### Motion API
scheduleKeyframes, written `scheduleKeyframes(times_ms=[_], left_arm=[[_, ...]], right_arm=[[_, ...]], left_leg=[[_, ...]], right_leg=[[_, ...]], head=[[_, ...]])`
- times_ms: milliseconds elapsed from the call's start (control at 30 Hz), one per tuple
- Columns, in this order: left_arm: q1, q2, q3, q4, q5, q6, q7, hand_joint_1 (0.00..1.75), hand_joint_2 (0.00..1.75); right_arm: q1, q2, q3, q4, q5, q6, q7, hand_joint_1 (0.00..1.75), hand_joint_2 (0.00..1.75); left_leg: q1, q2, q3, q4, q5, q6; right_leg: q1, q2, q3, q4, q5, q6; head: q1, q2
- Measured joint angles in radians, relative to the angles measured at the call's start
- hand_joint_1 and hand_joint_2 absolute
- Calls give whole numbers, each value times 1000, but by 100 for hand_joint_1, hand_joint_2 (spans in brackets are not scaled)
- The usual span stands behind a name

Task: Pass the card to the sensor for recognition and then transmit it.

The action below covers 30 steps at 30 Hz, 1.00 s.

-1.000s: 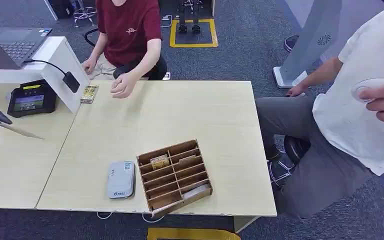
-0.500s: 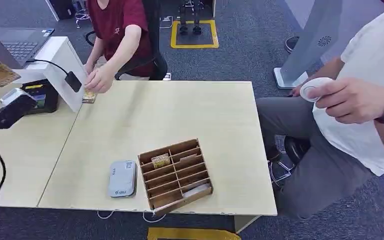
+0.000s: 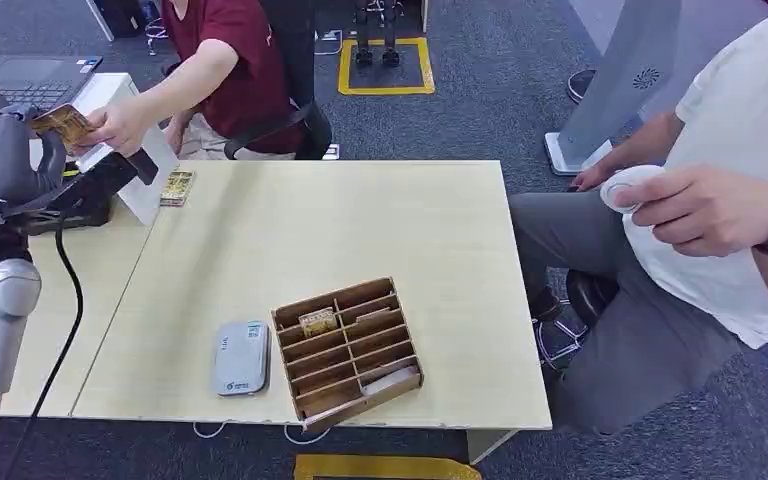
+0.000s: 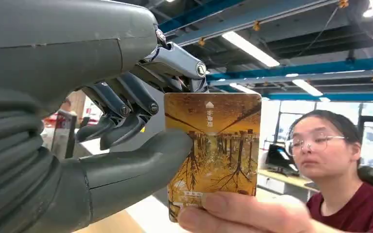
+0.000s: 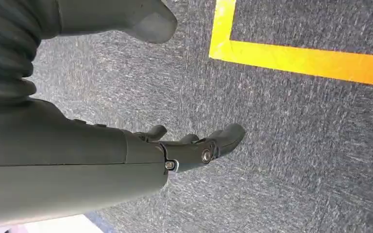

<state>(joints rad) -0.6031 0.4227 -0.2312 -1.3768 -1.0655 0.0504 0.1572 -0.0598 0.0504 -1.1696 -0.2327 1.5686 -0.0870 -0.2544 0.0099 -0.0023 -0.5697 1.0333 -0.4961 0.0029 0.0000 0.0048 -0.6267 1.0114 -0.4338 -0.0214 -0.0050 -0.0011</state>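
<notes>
At far left, up high: we see left hand pinching card, thumb under, fingers behind.
Card: person's hand grips its other end.
Right hand: fingers loosely apart, holding nothing, over carpet.

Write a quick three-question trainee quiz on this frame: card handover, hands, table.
1. True or false: the left hand holds the card while a person's fingers also grip it.
2. On the table, what lies just beside the wooden tray? A) grey flat device B) laptop C) mug
3. Fill in: the right hand hangs over grey carpet with a ____ line.

Key: 1 true; 2 A, the grey device; 3 yellow.
</notes>
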Motion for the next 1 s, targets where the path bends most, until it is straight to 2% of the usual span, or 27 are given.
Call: scheduleKeyframes(times_ms=[633, 667, 800, 900, 1000], left_arm=[[-1, -20, -2, 26, 19, -11, -3, 175, 175], [1, -21, -2, 26, 20, -12, -6, 0, 175], [5, -20, -2, 28, 32, -4, -22, 0, 175], [38, -5, -2, 25, 52, 37, -39, 0, 175], [114, 31, 18, 6, 64, 95, -65, 0, 175]], right_arm=[[5, -1, 2, 0, 0, -1, -1, 0, 175], [5, -2, 2, 0, 0, -3, -4, 0, 175], [4, -2, 2, 0, 0, -4, -9, 0, 175], [5, -3, 2, 0, 0, -5, -6, 0, 175], [9, -3, 2, 0, 0, -6, -4, 0, 175]], left_leg=[[0, 3, -2, 0, 0, 0], [0, 3, -2, 0, 0, 0], [0, 3, -2, 0, 0, 0], [0, 4, -2, -1, -1, -1], [0, 6, -1, -1, -1, -1]], right_leg=[[0, 3, -2, 0, 0, 0], [0, 3, -2, 0, 0, 0], [0, 3, -2, 0, 0, -1], [0, 4, -2, 1, 0, -1], [0, 6, -2, 1, 0, -1]], head=[[0, 0], [0, 0], [0, 0], [1, 0], [1, 0]])
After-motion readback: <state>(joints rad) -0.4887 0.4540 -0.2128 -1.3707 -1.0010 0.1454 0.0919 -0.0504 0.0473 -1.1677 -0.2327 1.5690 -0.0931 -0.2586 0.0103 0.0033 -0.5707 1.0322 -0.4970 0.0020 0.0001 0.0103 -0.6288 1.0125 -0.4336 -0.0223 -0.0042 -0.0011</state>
